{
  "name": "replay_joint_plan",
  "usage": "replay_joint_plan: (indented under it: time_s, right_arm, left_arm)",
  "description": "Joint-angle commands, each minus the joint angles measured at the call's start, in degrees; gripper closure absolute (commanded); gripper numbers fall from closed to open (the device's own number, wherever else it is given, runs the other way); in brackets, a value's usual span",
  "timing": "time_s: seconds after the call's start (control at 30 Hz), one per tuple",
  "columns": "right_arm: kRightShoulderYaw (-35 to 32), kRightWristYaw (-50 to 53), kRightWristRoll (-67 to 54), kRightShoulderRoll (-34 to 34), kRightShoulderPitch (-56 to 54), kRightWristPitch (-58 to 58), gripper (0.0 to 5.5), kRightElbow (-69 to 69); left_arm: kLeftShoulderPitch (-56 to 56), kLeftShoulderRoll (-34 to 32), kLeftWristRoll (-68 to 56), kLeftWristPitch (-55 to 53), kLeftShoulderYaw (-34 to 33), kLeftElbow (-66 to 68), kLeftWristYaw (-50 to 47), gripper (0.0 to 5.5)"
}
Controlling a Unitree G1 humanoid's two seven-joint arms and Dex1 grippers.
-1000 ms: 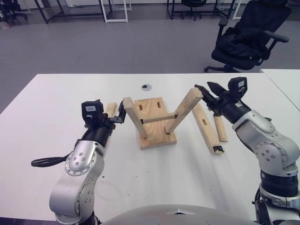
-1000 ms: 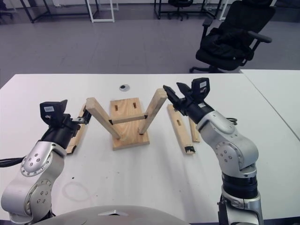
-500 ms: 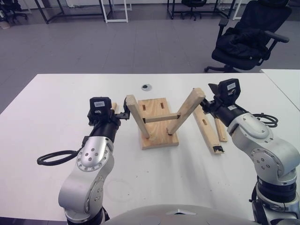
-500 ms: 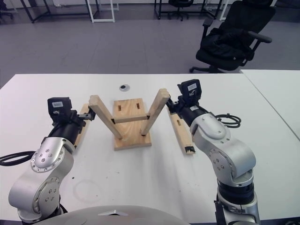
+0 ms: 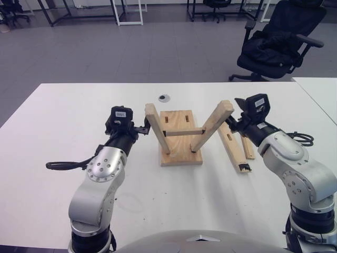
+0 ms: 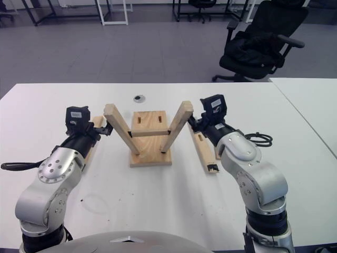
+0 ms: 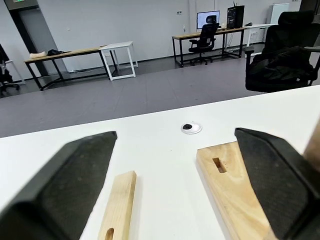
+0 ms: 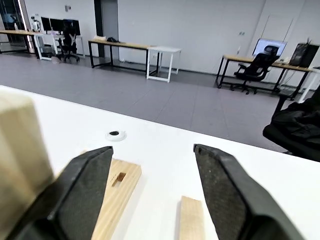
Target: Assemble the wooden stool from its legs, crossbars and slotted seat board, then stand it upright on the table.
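Observation:
The slotted seat board (image 5: 181, 150) lies flat on the white table. On it stands a frame of two legs in a V, the left leg (image 5: 157, 128) and the right leg (image 5: 212, 125), joined by a crossbar (image 5: 183, 132). My left gripper (image 5: 141, 127) is open just outside the left leg's upper end; the left wrist view shows its fingers (image 7: 75, 165) wide apart with nothing between them. My right gripper (image 5: 232, 123) is open just outside the right leg's top, and that leg (image 8: 20, 135) sits beside one finger, not between the two.
A long slotted piece (image 5: 231, 143) and a shorter piece (image 5: 247, 147) lie to the right of the board. Another loose piece (image 7: 117, 210) lies by my left gripper. A cable grommet (image 5: 165, 97) sits behind the board. A black cable (image 5: 63, 165) trails at the table's left.
Both arms have swung inward. The left gripper moved right up to the left leg, and the right gripper drew in close to the right leg's top. The frame shifted slightly right.

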State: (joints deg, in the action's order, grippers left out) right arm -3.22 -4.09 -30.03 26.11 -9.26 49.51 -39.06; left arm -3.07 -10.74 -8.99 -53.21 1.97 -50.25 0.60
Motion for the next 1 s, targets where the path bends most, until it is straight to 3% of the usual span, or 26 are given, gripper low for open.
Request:
replay_joint_plan:
  time_s: [0.03,0.13,0.23,0.33,0.43,0.53,0.6,0.87,0.93,1.0]
  right_arm:
    - [-3.43,-2.25,1.38,0.27,-0.26,-3.49,2.48,3.59]
    - [-9.77,-3.57,-1.65,-0.37,-5.74,-5.67,2.48,7.26]
    - [-18.49,-5.92,-16.04,-1.11,-17.38,-5.13,2.48,9.38]
    - [-21.27,-4.76,-25.93,-1.88,-21.68,-3.28,2.48,10.28]
    - [-15.35,-4.71,-28.36,-2.43,-17.19,0.46,2.48,8.55]
    - [-2.54,-5.41,-20.16,0.34,-8.41,4.72,2.48,9.69]
    - [-1.91,-4.56,-19.75,-0.63,-8.35,4.53,2.48,10.01]
    - [-15.17,-2.35,-30.40,-2.53,-19.95,0.21,2.48,15.41]
    - [-11.16,-4.84,-23.57,1.78,-19.69,-0.01,2.48,18.70]
    - [0.20,-11.62,-11.13,8.04,-16.08,-4.08,2.48,22.47]
  left_arm:
    - [0.14,-4.22,-1.46,2.87,-5.15,0.57,4.83,1.14]
    - [-3.97,-9.14,-2.75,5.88,-12.69,4.61,8.54,1.14]
    - [-18.26,-3.54,-22.78,3.48,-24.03,6.35,9.95,1.14]
    - [-21.69,-1.00,-35.36,0.64,-24.74,5.12,9.12,1.14]
    - [-15.52,-1.93,-34.28,-1.11,-17.37,5.37,8.72,1.14]
    - [-8.83,-5.24,-27.27,0.52,-6.97,12.95,10.72,1.14]
    - [-7.91,-4.94,-26.35,1.90,-3.53,14.28,11.75,1.14]
    - [-19.57,-2.50,-32.45,8.56,-13.30,9.60,7.85,1.14]
    - [-20.47,-3.58,-34.86,9.11,-15.31,7.93,7.83,1.14]
    - [-20.93,-4.28,-39.25,9.67,-18.59,6.64,7.35,1.14]
